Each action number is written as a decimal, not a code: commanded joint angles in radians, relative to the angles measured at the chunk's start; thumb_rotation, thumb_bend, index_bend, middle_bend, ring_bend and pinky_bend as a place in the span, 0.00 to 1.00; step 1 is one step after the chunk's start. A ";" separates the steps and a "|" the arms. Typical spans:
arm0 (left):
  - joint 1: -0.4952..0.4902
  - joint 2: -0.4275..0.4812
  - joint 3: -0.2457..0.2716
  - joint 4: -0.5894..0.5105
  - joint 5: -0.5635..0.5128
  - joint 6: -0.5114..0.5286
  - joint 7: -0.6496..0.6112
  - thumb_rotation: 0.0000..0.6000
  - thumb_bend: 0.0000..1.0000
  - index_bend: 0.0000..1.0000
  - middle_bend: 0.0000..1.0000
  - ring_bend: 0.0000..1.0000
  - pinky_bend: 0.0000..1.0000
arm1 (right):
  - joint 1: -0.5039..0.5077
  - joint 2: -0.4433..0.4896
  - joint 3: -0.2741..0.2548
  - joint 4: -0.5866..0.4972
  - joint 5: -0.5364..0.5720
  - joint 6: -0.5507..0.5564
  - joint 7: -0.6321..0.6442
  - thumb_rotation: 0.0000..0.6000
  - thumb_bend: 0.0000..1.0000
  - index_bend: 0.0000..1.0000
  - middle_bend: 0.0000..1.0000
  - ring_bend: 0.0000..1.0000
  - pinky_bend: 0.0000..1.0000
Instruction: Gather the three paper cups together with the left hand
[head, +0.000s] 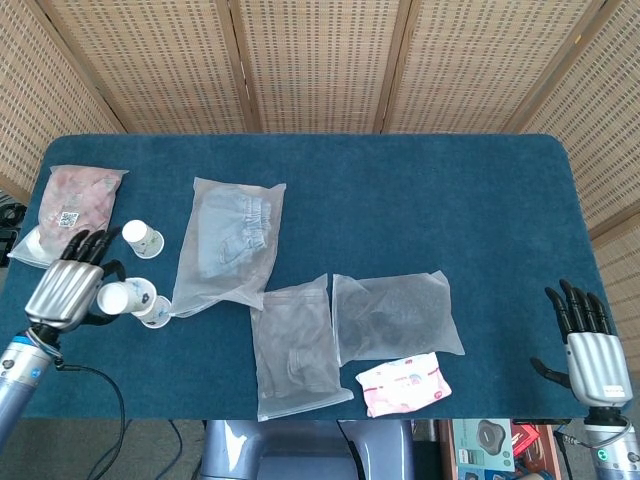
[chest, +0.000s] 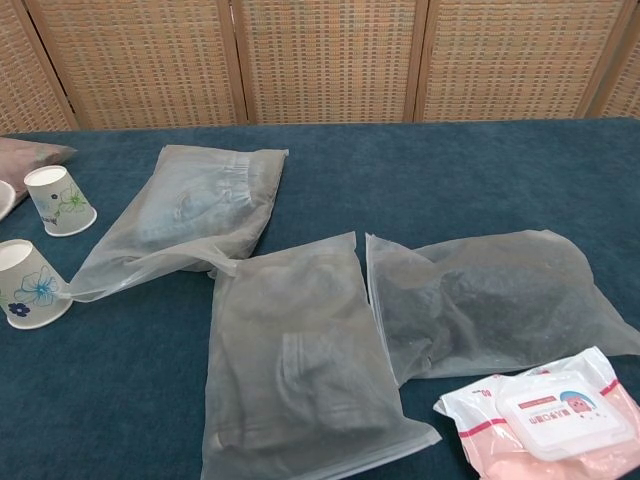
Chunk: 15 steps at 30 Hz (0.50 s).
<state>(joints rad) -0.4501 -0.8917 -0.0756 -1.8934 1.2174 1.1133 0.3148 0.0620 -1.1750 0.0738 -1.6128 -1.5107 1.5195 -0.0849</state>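
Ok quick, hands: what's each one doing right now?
Left hand: holding a paper cup, beside the other two.
Right hand: open, fingers spread, holding nothing.

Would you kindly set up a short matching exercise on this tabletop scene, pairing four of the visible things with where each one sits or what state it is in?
Things:
1. left hand
2. right hand
3. wipes pack
4. pink bag

Places or states:
A. near edge of the table, beside the clear bags
B. far left end of the table
C. holding a paper cup
D. empty, fingers spread, over the table's right end

Pairs: 1-C, 2-D, 3-A, 4-B
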 joint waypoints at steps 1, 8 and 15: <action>0.012 0.011 0.005 0.063 -0.030 -0.025 -0.038 1.00 0.14 0.48 0.00 0.00 0.00 | 0.001 -0.001 0.000 0.000 0.002 -0.003 -0.004 1.00 0.09 0.00 0.00 0.00 0.00; 0.028 -0.004 0.011 0.141 -0.056 -0.041 -0.086 1.00 0.14 0.48 0.00 0.00 0.00 | 0.000 -0.002 0.001 0.000 0.003 0.000 -0.004 1.00 0.09 0.00 0.00 0.00 0.00; 0.038 -0.030 0.034 0.202 -0.079 -0.083 -0.102 1.00 0.14 0.48 0.00 0.00 0.00 | 0.000 -0.001 0.001 0.001 0.004 -0.002 0.001 1.00 0.09 0.00 0.00 0.00 0.00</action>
<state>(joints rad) -0.4146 -0.9146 -0.0472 -1.7004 1.1433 1.0373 0.2163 0.0622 -1.1755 0.0751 -1.6123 -1.5063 1.5178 -0.0843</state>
